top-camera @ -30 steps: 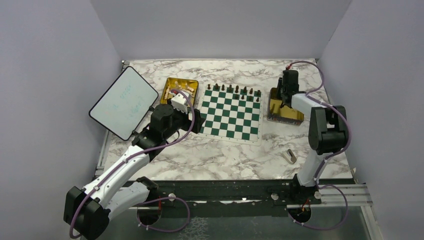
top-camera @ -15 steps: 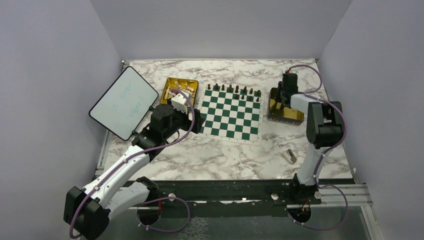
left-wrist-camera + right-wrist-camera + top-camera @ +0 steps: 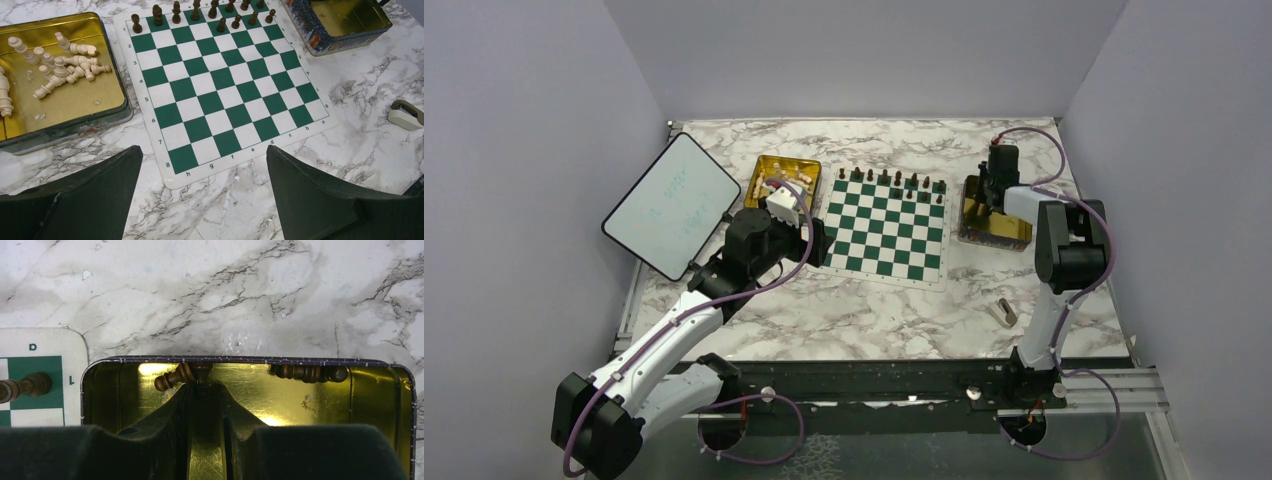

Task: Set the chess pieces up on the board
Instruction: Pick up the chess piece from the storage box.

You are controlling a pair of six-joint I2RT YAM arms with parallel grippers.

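**Student:** What has changed in the last second?

**Tutor:** The right gripper (image 3: pixel 202 390) has been lowered slightly into the right gold tray (image 3: pixel 250 361). Its fingers have been drawn in from a moderate spread to a narrow gap. One end of a lying dark piece (image 3: pixel 175 377) is seen at the fingertips, against the tray's far wall. Whether it is clamped yet cannot be told.

**Student:** And the other arm?

**Tutor:** The left gripper (image 3: pixel 202 200) is unmoved. It is held with fingers spread wide and empty, beside the left edge of the board (image 3: pixel 225 85).

**Student:** Where are the pieces found?

**Tutor:** Dark pieces (image 3: pixel 195 10) are stood on the two far rows, which are only partly filled. A further dark piece (image 3: pixel 305 373) is left lying in the right tray. The cream pieces (image 3: pixel 60 65) are heaped in the left gold tray (image 3: pixel 117 107), and none is set on the board.

**Student:** What is implied for the task?

**Tutor:** A pick is judged to be under way. The dark side is well advanced and the cream side not begun.
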